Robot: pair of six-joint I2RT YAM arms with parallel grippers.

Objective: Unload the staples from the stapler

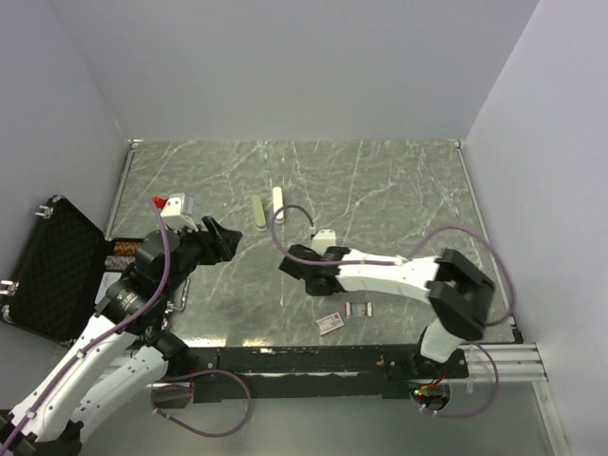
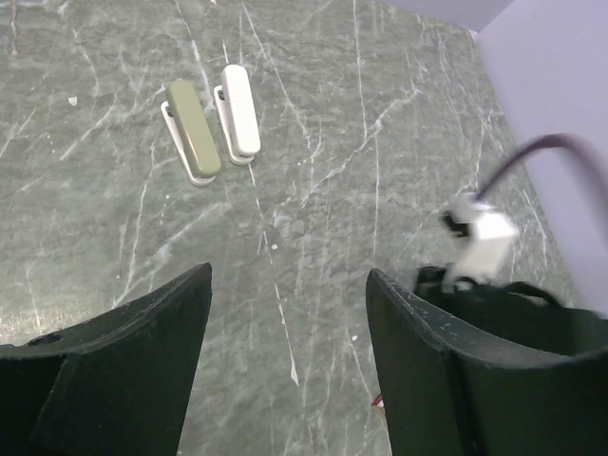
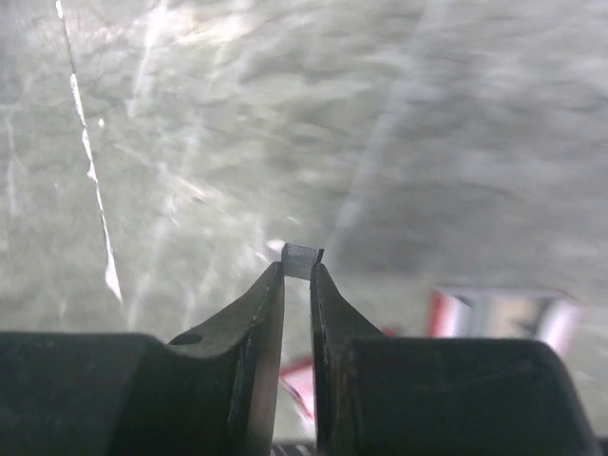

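Note:
Two closed staplers lie side by side at the middle back of the table, an olive-green one [image 1: 256, 214] [image 2: 194, 128] and a white one [image 1: 277, 202] [image 2: 238, 109]. My right gripper [image 1: 284, 266] [image 3: 297, 271] is shut on a small silvery-grey segment of staples [image 3: 302, 258], held at the fingertips above the table, in front of the staplers. A small open box lies near the front edge. My left gripper [image 1: 226, 237] [image 2: 290, 285] is open and empty, hovering left of the right gripper, with the staplers ahead of it.
A small red-and-white cardboard box [image 1: 331, 323] [image 3: 494, 309] lies near the front edge beside the open box. An open black case [image 1: 47, 271] stands off the table's left side. A small red object [image 1: 158, 201] lies at the left. Grey walls enclose the table.

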